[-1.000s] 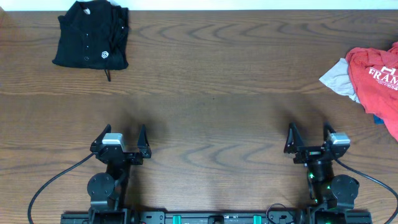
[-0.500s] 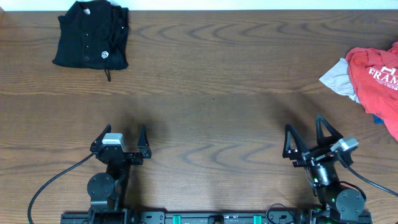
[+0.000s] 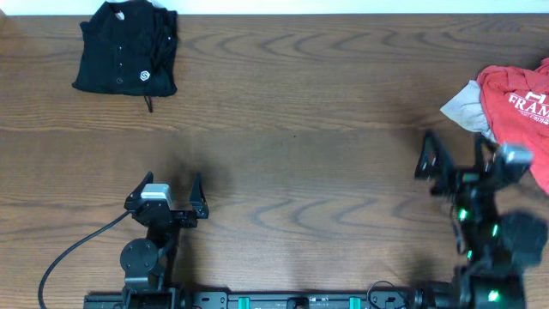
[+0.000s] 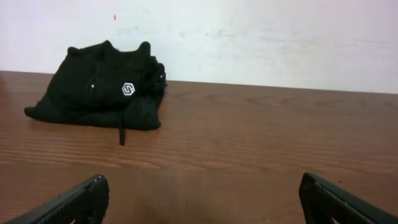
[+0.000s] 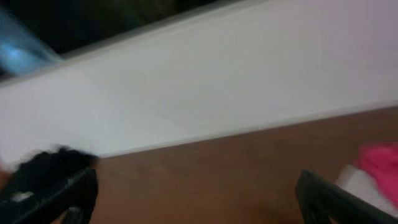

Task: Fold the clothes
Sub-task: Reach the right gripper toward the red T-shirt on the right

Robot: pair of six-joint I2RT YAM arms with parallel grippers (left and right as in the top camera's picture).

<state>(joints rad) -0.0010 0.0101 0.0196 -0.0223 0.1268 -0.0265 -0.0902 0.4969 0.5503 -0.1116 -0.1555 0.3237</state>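
My left pincer [image 3: 171, 183] stands wide open near the front edge of the table [image 3: 300, 137] and holds nothing. My right pincer [image 3: 453, 154] is also fully open and grips nothing; it hangs just beside the pale grey piece [image 3: 463, 105] and the red-orange T-shirt [image 3: 515, 107], which lie at the right edge of the view. The black shirt [image 3: 126, 58] lies at the far left corner, near the back edge. A broad stretch of wood runs between the two heaps.
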